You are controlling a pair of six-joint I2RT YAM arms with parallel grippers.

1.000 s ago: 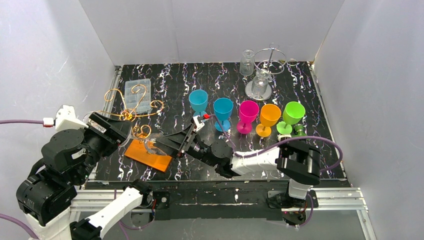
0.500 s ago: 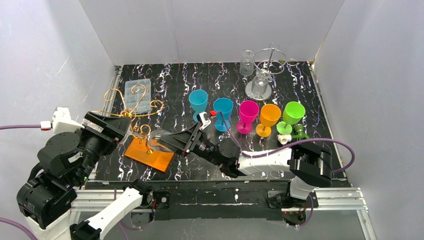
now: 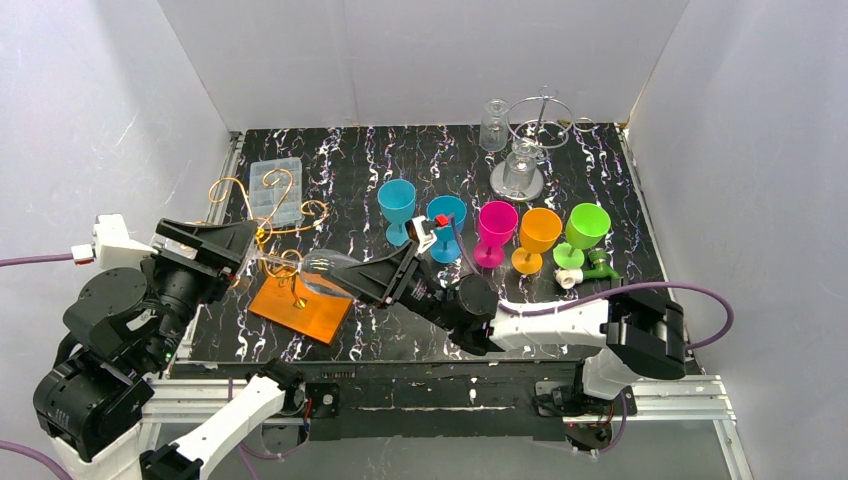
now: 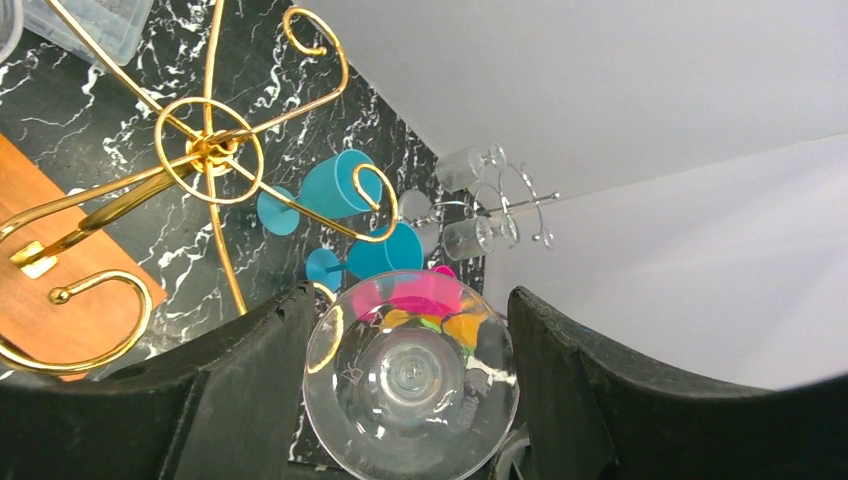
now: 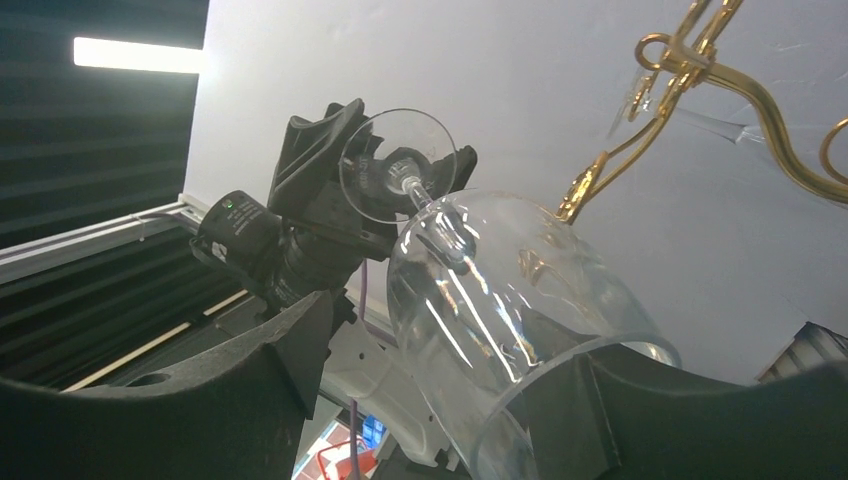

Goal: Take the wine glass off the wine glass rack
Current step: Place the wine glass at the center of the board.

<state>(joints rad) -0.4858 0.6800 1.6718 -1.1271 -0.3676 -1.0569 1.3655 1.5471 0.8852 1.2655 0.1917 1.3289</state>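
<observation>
1. The wine glass (image 3: 325,266) lies on its side in mid-air, above the near left part of the counter (image 3: 400,160). It sits just beside the gold wire rack (image 3: 268,232), with its foot towards the left arm and its bowl towards the right.
2. In the left wrist view, the glass looks free of the rack's hooks, though one small gold curl shows right at its edge. I cannot say for certain that it is clear.
3. The left tool (image 3: 250,250) has its jaws on opposite edges of the glass's foot. The disc fills the gap between them, so I judge this a grip on the foot.
4. The right tool (image 3: 350,278) has its fingers on either side of the bowl. They have closed until the bowl stopped them, so it holds the bowl in a light grip.
5. Handling – the glass is thin, clear and rigid. It is probably light, certainly brittle, and smooth enough to slide in hard jaws.
6. The stem is the weak point. Any twist between the two tools, or a snag on a hook, would load it.
7. Where to hold – the foot's rim gives a firm edge but little contact. The widest part of the bowl gives a steadier cradle if squeezed only lightly, since a hard squeeze could crack it.
8. The lift-off seems nearly done. What remains is to draw the glass away from the wire and set it down on its foot, clear of the orange base (image 3: 300,312).
</observation>
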